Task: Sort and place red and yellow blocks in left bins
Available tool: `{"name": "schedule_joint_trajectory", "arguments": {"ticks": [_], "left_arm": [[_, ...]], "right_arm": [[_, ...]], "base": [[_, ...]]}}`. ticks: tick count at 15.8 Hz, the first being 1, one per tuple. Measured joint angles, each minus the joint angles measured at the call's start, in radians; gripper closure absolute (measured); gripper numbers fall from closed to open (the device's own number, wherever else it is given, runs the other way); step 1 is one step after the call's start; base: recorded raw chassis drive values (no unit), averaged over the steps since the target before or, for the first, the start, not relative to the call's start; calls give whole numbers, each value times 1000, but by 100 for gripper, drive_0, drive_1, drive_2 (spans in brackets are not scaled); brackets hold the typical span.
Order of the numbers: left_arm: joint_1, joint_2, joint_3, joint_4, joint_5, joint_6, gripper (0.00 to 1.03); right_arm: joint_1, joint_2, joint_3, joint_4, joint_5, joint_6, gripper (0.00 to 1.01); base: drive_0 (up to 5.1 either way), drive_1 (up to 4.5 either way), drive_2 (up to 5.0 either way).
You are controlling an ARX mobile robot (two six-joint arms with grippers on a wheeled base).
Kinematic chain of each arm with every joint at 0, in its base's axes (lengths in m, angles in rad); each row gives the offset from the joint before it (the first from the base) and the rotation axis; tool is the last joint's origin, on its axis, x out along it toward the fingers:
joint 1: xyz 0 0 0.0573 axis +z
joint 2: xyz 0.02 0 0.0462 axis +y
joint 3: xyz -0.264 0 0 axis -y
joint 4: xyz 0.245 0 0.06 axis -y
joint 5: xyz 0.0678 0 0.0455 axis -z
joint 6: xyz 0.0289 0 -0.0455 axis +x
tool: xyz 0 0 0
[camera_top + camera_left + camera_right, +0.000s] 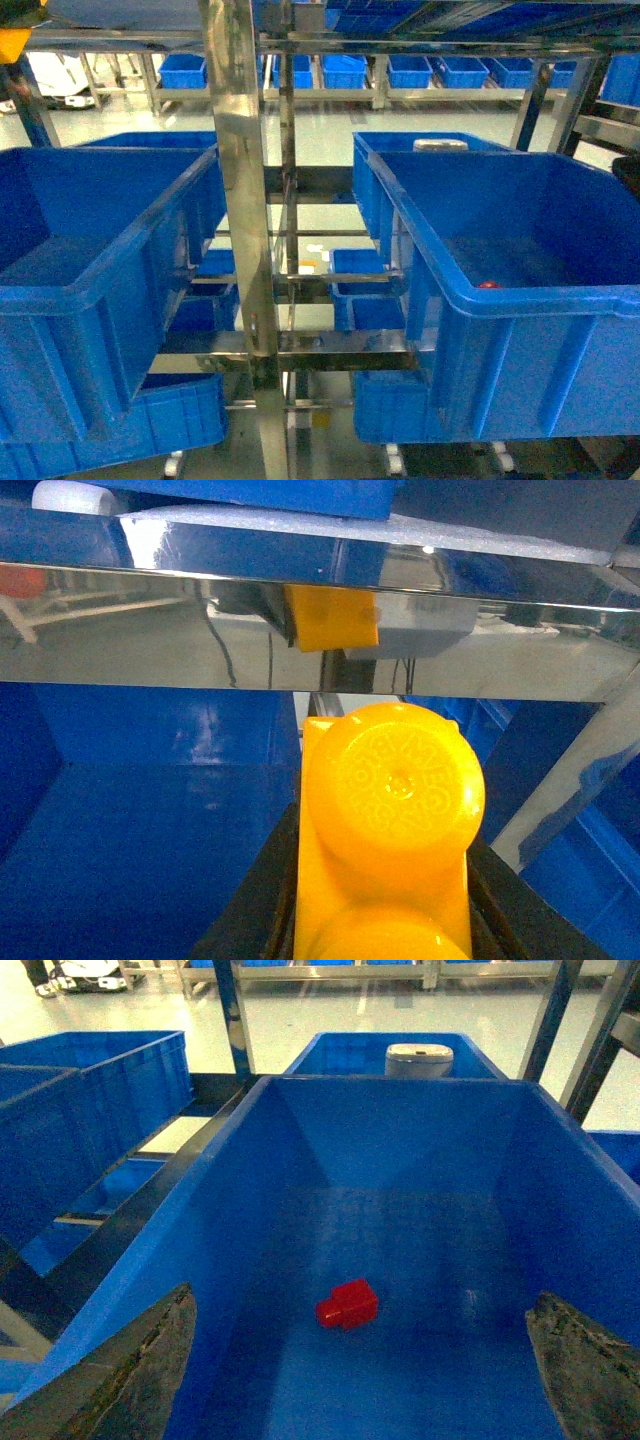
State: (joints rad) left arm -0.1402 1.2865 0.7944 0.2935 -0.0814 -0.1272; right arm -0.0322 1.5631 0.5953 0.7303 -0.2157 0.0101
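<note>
A stainless steel rack (245, 250) carries large deep blue plastic crates (90, 280). The left hand (385, 920) pinches the orange-yellow two-stud plastic brick (395, 820) below a rack rail. The right hand (365, 1360), spread wide, hovers over a crate containing the red plastic cube (348, 1304).

Head view faces the rack (245, 250) level; right wrist looks down into its right crate (400, 1160).

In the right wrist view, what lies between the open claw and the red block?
Only empty air. Nothing else lies between the right claw and the red block.
</note>
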Motion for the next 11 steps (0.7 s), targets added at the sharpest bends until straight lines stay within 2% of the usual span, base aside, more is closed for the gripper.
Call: {"name": "schedule_joint_trajectory", "arguments": {"ticks": [2,3,5,9,11], "left_arm": [[0,0,0,0,0,0,76],[0,0,0,0,0,0,76],[0,0,0,0,0,0,76],[0,0,0,-10,-4,3,76],[16,-28,-48,-66,-24,5,76]], "right_arm": [[6,-199,-105,-60,22,23,3],[21,-327,-164,-94,49,28,3],[87,-533,-270,-198,54,35,3],[89,-563,-272,-194,61,35,3],[89,-563,-272,-193,61,35,3]], "base": [[0,0,0],[0,0,0],[0,0,0],[0,0,0],[0,0,0]]}}
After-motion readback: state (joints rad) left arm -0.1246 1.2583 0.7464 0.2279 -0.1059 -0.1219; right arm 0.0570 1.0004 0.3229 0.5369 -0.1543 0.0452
